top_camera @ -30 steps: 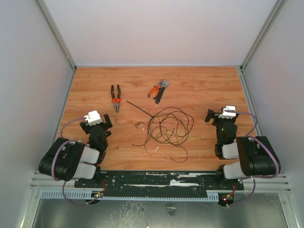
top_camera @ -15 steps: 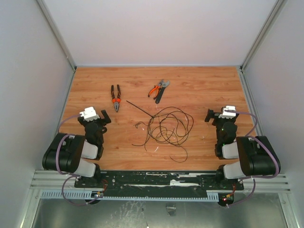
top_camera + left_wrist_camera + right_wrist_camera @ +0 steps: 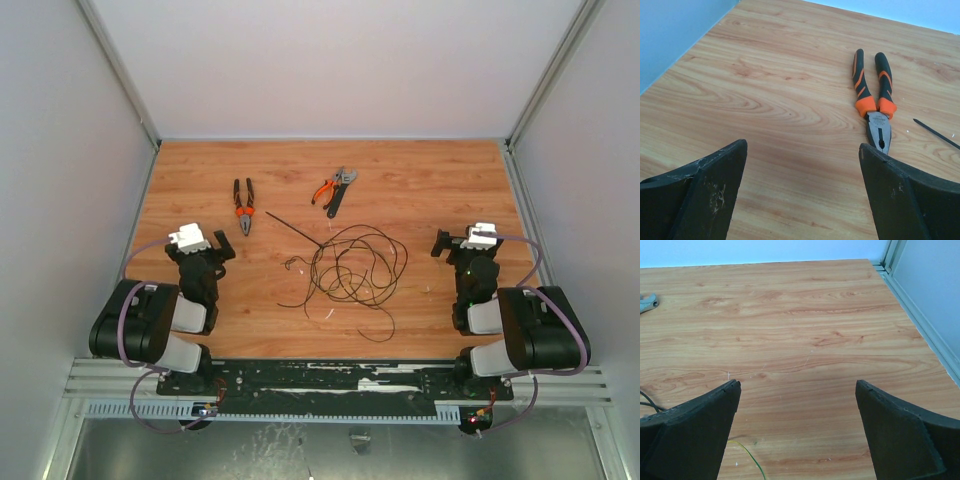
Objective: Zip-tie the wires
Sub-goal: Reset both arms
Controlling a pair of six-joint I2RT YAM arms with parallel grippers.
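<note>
Now, nothing is held: left gripper (image 3: 802, 145) and right gripper (image 3: 797, 384) are spread wide, empty. At centre the wires (image 3: 345, 270) are coiled, the zip tie (image 3: 293, 229) angled in at their far-left edge, near the pliers (image 3: 872, 102). The tie's free end should be pinched low, squarely.

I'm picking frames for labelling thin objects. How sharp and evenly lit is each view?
Top external: soft, even light, but the thin black looping wires look faint. Left wrist: the orange-and-black pliers are sharp; soft shadow on the wooden tabletop. Right wrist: grain crisp, no glare.
</note>
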